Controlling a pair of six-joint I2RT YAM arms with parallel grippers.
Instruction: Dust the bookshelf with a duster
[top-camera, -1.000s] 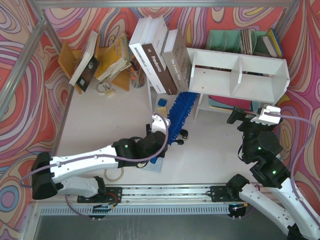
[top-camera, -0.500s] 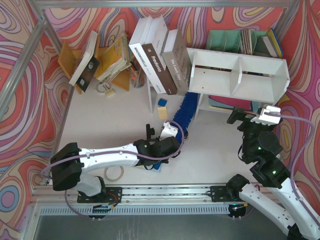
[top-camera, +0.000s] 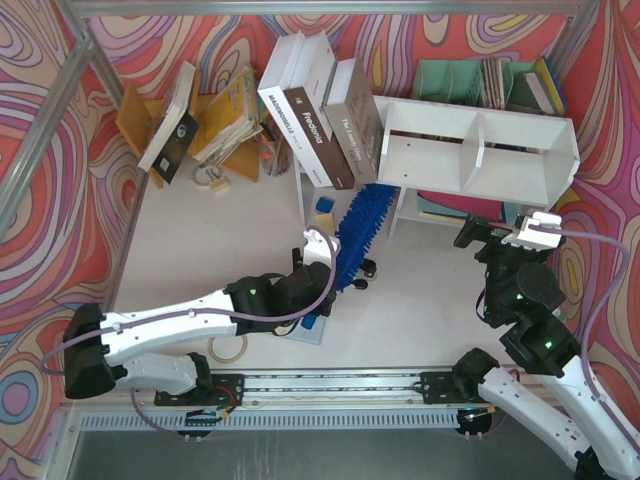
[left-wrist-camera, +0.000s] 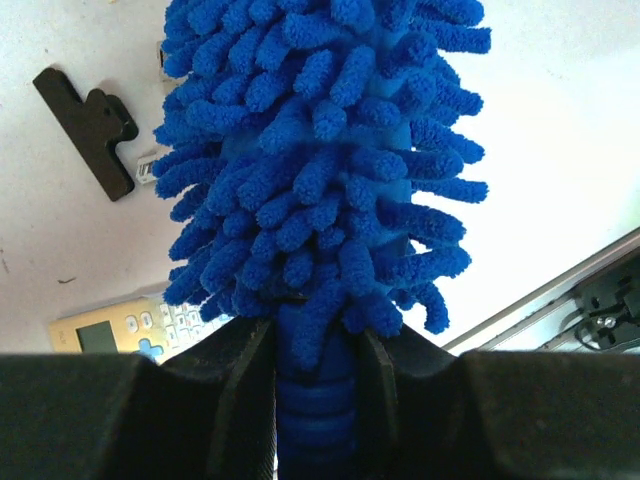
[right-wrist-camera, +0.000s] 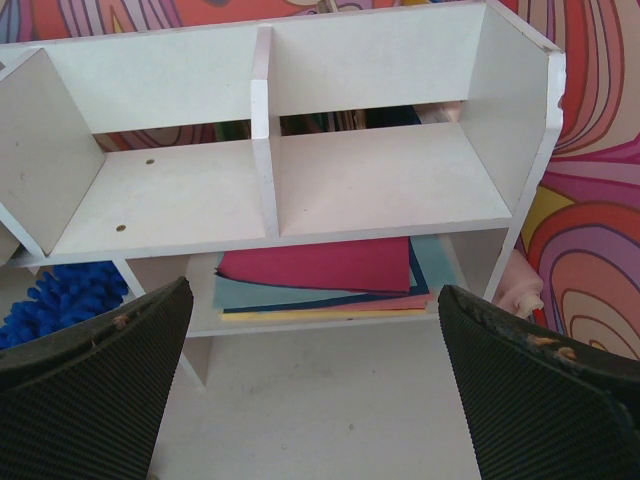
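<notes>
We see the left gripper (top-camera: 330, 272) clamped on the duster (top-camera: 358, 222) at the ribbed neck where the handle meets the fluff; in the left wrist view its two black fingers (left-wrist-camera: 245, 365) press against both sides of the blue stem. The fluffy royal-blue head slants up and away from the left arm, over the white table (top-camera: 440, 300), and its far tip lies near the lower left end of the bookshelf (top-camera: 480, 150), below the row of leaning books (top-camera: 320, 120). We cannot tell whether the tip touches the shelf. The right wrist view shows a bit of the blue head just left of the shelf's left leg. The right gripper (top-camera: 472, 236) hangs in front of the bookshelf with its jaws spread wide and nothing between them. Through that gap we see the two bare upper compartments and a stack of coloured sheets (right-wrist-camera: 320, 270) on the lower level. A black binder clip (left-wrist-camera: 90, 130) and a calculator (left-wrist-camera: 140, 325) lie on the table beside the duster, and a tape roll (top-camera: 227, 347) sits near the left arm's base.
</notes>
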